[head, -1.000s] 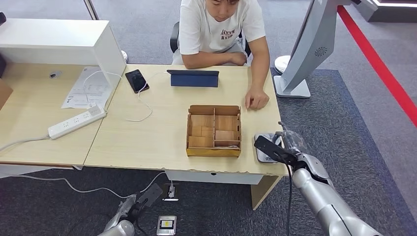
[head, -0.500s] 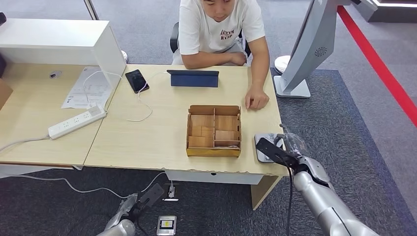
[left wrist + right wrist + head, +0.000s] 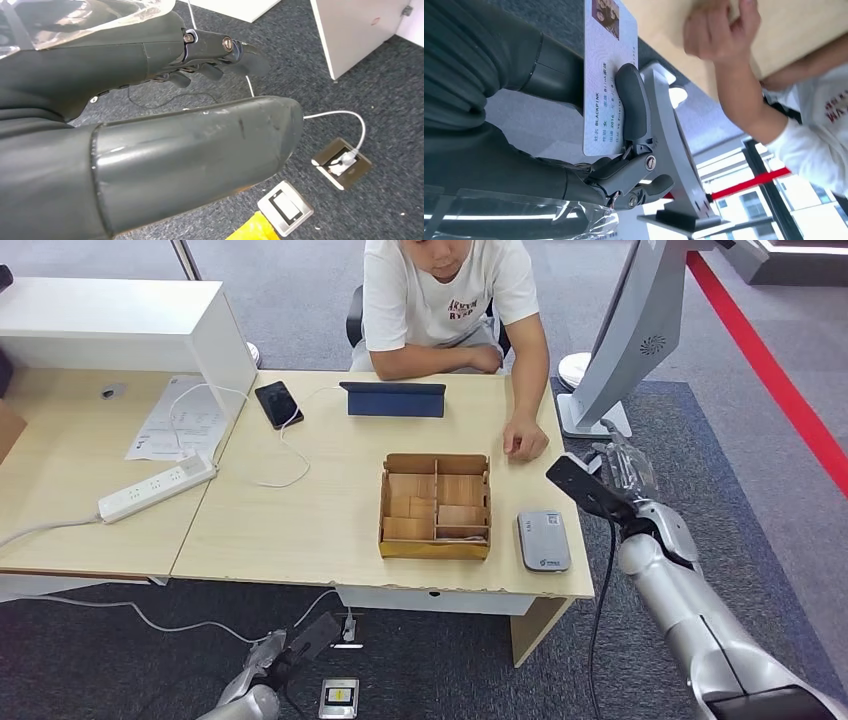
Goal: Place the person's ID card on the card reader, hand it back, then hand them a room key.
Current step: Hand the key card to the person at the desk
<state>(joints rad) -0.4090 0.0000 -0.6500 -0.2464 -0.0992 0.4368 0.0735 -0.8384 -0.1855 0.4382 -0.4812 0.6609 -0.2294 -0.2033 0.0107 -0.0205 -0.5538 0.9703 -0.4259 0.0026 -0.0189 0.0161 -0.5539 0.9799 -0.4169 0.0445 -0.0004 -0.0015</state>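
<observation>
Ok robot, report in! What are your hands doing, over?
Right hand holds the ID card, raised near the person's hand. Left hand hangs open, low by the floor. Card reader bare. Nothing in the way.

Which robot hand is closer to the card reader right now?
Right. The right hand is raised just beyond the card reader, holding the ID card. The left hand hangs below the desk.

Place: an office, with my desk set up as a reception counter.
Signs: grey carpet (image 3: 720,490), wooden desks (image 3: 300,510), power strip (image 3: 157,486), papers (image 3: 180,420), card reader (image 3: 543,540), person (image 3: 450,305) seated opposite me.
</observation>
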